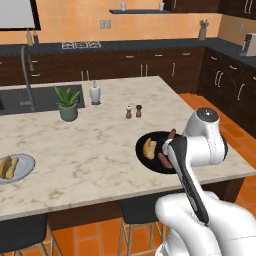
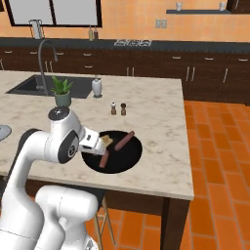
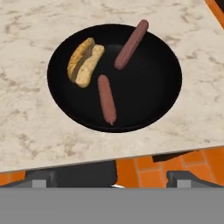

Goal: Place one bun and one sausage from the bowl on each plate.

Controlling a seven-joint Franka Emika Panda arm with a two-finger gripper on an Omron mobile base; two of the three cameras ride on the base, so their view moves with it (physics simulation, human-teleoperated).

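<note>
The black bowl (image 3: 171, 83) sits near the counter's front edge, also in the left base view (image 1: 142, 154) and the right base view (image 2: 130, 157). In it lie one bun (image 3: 85, 62) and two sausages: one at the far side (image 3: 131, 38), one in the middle (image 3: 106, 99). My gripper (image 3: 113, 179) hovers open above the bowl's near side, over the counter edge, holding nothing. A pale plate (image 1: 28, 162) at the counter's far left carries a bun (image 1: 9, 167).
A potted plant (image 1: 67, 104), a white jar (image 1: 95, 93) and salt and pepper shakers (image 1: 133, 112) stand behind the bowl. The sink with its faucet (image 1: 27, 75) is at the back left. Dark stools (image 1: 140, 210) stand under the counter's front edge.
</note>
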